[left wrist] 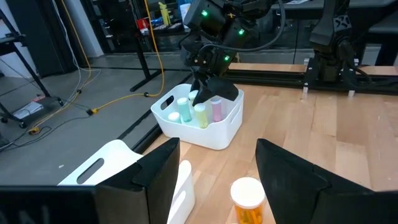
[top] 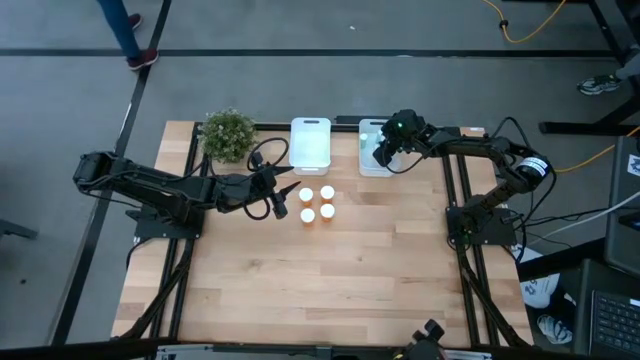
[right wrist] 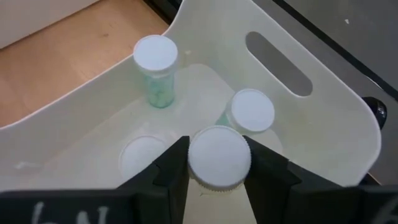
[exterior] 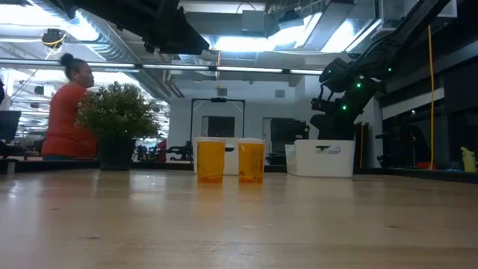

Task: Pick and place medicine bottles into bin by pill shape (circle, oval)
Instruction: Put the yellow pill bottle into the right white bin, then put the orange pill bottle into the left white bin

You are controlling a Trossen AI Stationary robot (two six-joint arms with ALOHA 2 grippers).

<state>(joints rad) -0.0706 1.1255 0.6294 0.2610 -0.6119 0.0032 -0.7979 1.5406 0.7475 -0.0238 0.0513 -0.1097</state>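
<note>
Several orange medicine bottles [top: 317,203] with white caps stand upright on the wooden table, two of them seen in the low view [exterior: 210,159]. My left gripper [top: 281,203] hovers open just left of them, its fingers [left wrist: 155,174] wide apart with one orange bottle [left wrist: 247,194] ahead. My right gripper [right wrist: 219,162] reaches down into the right white bin [top: 376,150], shut on a white-capped bottle [right wrist: 219,155]. Other pale bottles [right wrist: 155,68] with green or pink contents [left wrist: 200,115] stand in that bin. My right gripper pinches the bottle just below its white cap between the two fingers, one on each side. It comes slanting down from above into the bin. The cap faces up; the body below is hidden by the cap, so whether it stands on the bin floor does not show.
A second white bin [top: 310,143] lies left of the first at the table's far edge. A potted plant [top: 228,134] stands at the far left corner. A person in red [exterior: 67,112] shows beyond the table. Bare wood fills the near half [top: 320,290].
</note>
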